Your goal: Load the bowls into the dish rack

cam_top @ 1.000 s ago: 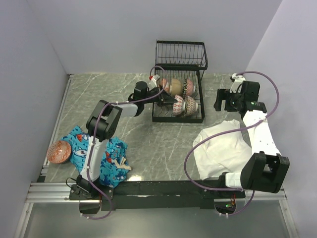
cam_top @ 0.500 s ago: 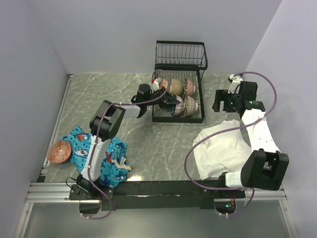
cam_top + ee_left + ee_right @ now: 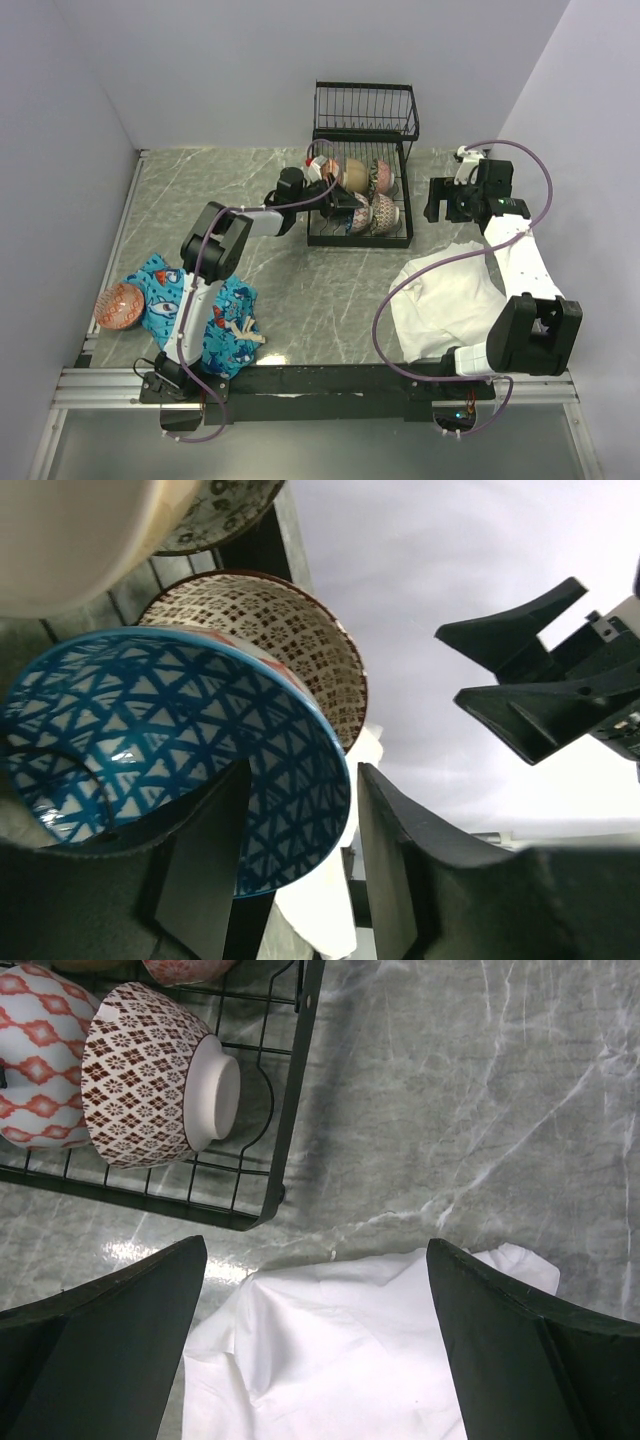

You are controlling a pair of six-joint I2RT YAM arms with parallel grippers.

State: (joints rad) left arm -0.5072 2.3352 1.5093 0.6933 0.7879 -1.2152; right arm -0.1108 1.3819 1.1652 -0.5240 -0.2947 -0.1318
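Observation:
The black wire dish rack (image 3: 362, 241) stands at the back centre, with a raised upper tier (image 3: 366, 106) and several bowls on edge in its base. My left gripper (image 3: 343, 205) reaches into the base. In the left wrist view it (image 3: 303, 770) straddles the rim of a blue triangle-patterned bowl (image 3: 150, 730), with one finger (image 3: 205, 870) inside and a visible gap to the other; the jaws are open. A brown-patterned bowl (image 3: 290, 630) stands behind it. An orange bowl (image 3: 118, 305) sits on the table at the far left. My right gripper (image 3: 437, 200) is open and empty, right of the rack.
A crumpled white cloth (image 3: 450, 295) lies at the right, also under my right gripper (image 3: 380, 1350). A blue patterned cloth (image 3: 195, 310) lies at the left beside the orange bowl. The right wrist view shows the rack's corner (image 3: 300, 1080) with the brown bowl (image 3: 140, 1075).
My left gripper opened its jaws in the rack's base at the blue bowl, but hardly moved. My right gripper shifted slightly left and back.

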